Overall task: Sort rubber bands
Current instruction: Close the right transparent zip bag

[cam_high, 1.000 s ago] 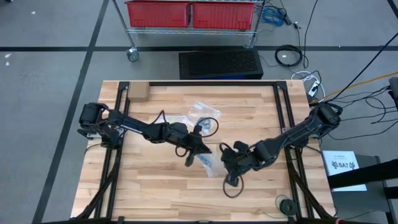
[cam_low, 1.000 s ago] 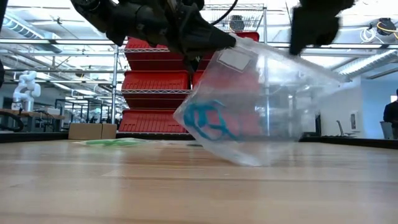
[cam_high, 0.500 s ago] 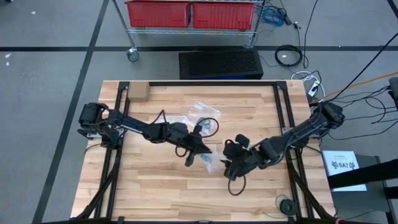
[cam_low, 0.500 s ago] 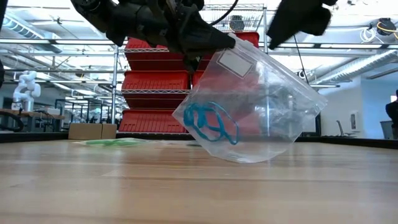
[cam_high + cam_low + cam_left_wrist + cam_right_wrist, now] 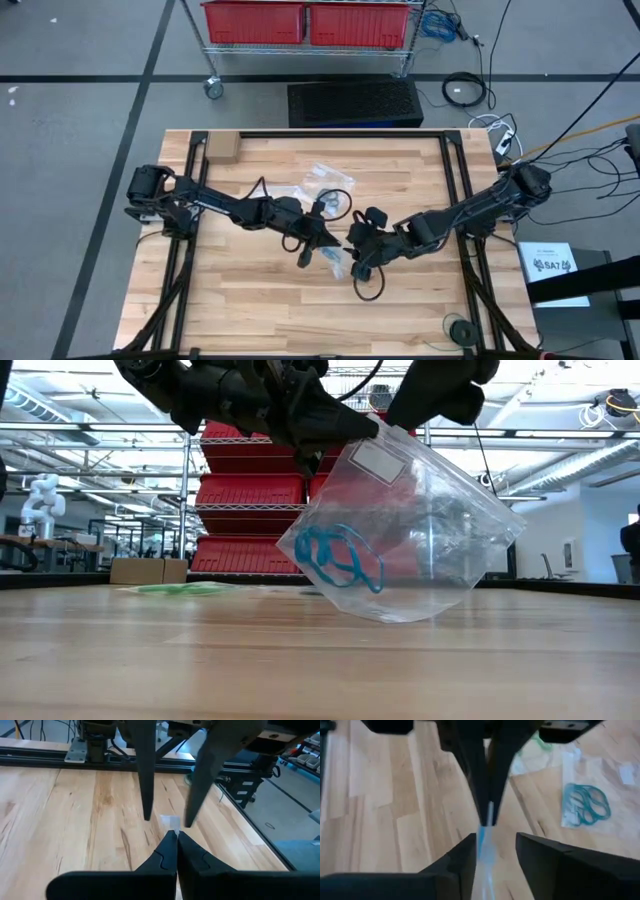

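Observation:
My left gripper (image 5: 325, 240) is shut on a clear plastic bag (image 5: 420, 530) that hangs over the table's middle. Blue rubber bands (image 5: 340, 557) lie bunched in the bag's lower corner. My right gripper (image 5: 495, 842) is open just right of the left one, one finger on either side of the bag's upper edge (image 5: 485, 847); whether a finger touches it I cannot tell. Another clear bag with teal rubber bands (image 5: 585, 805) lies flat on the table beyond, and green rubber bands (image 5: 180, 588) lie farther off. My left gripper pinches the bag's top edge beside its white label (image 5: 171, 822) between its two fingertips. The fingers come slanting down from the table's left. The bag hangs below them, tilted, its bottom (image 5: 400, 615) clear of the table.
Clear bags (image 5: 325, 178) lie on the far middle of the table. A small cardboard box (image 5: 222, 148) sits at the far left corner. A black puck (image 5: 460, 328) lies near the front right edge.
My right gripper has moved toward the table's left, closing on my left gripper, and has tipped further downward. The bag's right side, stretched out wide a second ago, has sagged and now hangs from my left gripper alone.

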Available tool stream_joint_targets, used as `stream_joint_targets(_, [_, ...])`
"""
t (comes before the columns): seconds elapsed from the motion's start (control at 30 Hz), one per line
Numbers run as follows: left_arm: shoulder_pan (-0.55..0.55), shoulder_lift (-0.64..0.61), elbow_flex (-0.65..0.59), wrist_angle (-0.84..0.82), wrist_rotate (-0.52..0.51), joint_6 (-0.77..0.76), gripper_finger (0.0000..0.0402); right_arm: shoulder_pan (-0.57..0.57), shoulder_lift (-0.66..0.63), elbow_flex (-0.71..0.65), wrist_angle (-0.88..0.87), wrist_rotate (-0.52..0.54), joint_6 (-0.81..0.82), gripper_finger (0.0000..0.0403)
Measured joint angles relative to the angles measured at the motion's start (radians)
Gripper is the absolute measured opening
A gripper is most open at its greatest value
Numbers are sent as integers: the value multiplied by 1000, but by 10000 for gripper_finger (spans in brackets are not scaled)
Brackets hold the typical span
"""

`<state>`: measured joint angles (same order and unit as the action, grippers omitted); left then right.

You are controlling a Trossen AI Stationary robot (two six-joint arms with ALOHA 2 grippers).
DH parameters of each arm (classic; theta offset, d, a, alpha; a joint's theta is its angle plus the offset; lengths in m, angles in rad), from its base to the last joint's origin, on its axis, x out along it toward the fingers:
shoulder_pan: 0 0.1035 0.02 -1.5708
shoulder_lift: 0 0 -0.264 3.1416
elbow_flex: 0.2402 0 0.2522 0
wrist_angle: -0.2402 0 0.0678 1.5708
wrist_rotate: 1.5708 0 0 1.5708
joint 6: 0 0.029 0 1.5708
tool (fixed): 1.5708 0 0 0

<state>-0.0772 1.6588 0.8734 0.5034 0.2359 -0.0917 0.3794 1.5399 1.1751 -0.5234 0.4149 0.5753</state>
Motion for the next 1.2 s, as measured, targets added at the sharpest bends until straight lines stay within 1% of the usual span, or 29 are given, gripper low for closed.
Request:
stream_joint_targets(0.1, [0, 0, 0, 1, 0, 1, 0, 0, 8, 0, 1, 1, 4, 85])
stream_joint_targets(0.23, [0, 0, 0, 4, -1, 1, 0, 0, 10, 0, 1, -2, 6, 25])
stream_joint_targets(0.3, [4, 0, 0, 2, -1, 1, 0, 2, 11, 0, 0, -2, 7, 9])
stream_joint_targets(0.43, [10, 0, 0, 3, -2, -4, 0, 8, 11, 0, -20, 3, 33, 12])
stream_joint_targets(0.57, [13, -6, 0, 2, -6, -2, 0, 19, 11, 2, -61, 5, 66, 6])
stream_joint_targets(1.2, [32, -8, 0, 11, -6, -5, 0, 117, 11, 2, -229, -3, 251, 3])
